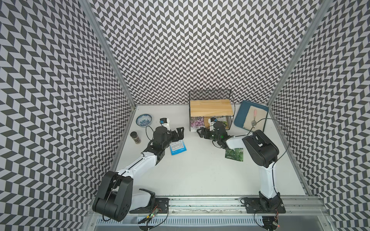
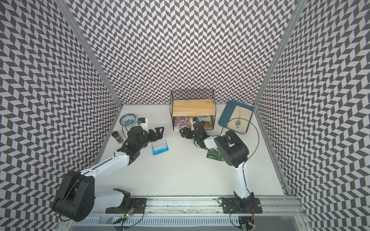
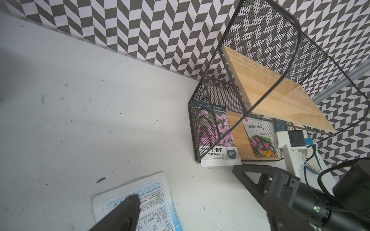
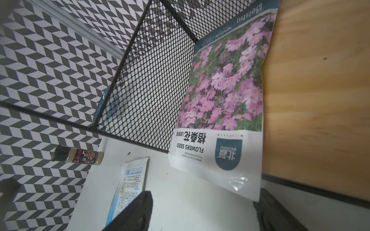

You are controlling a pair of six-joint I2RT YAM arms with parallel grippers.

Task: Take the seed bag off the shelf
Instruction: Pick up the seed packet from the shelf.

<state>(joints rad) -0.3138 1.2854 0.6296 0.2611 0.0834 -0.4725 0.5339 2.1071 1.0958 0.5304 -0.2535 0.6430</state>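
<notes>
We see walls (image 1: 200, 50) papered in grey-and-white chevrons, joined by aluminium corner posts (image 1: 107, 52), enclosing a white table (image 1: 200, 176) under even light

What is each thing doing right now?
shelf, standing upright
pink flower seed bag, lying on the lower board, end poking out front
second seed bag, lying on the lower board
blue-and-white bag, flat on the table
green bag, flat on the table
bowl, upright
spice jar, standing upright
left fingers, open, holding nothing
right fingers, open, by the pink bag's end
</notes>
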